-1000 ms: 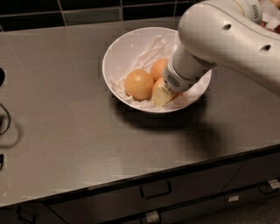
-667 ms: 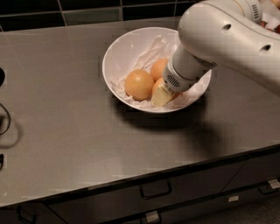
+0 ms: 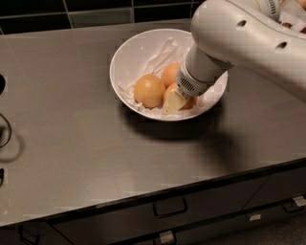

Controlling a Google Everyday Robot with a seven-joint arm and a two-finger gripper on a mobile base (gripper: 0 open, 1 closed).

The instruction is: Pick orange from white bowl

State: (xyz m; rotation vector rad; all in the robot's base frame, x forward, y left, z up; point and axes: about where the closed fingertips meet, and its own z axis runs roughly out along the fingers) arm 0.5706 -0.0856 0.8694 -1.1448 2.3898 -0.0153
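grey steel desk [image 3: 71, 143] carries the white bowl [image 3: 124, 52], where the pincer [image 3: 174, 101] sits low on the orange [image 3: 189, 102]; if it grips i cannot tell, so better close softly and lift straight, clear of the paler fruit [image 3: 149, 91].

A brushed grey metal worktop [image 3: 71, 143] fills the view, catching soft overhead light in a pale sheen. Behind its far edge runs a wall of dark glossy tiles [image 3: 95, 14] with pale grout. Below the near edge sit dark drawer fronts [image 3: 210, 201] with a black bar handle [image 3: 169, 209]. Dark cable loops [image 3: 5, 134] lie at the left edge. The gripper [image 3: 174, 101] hangs low over the worktop's far right part.
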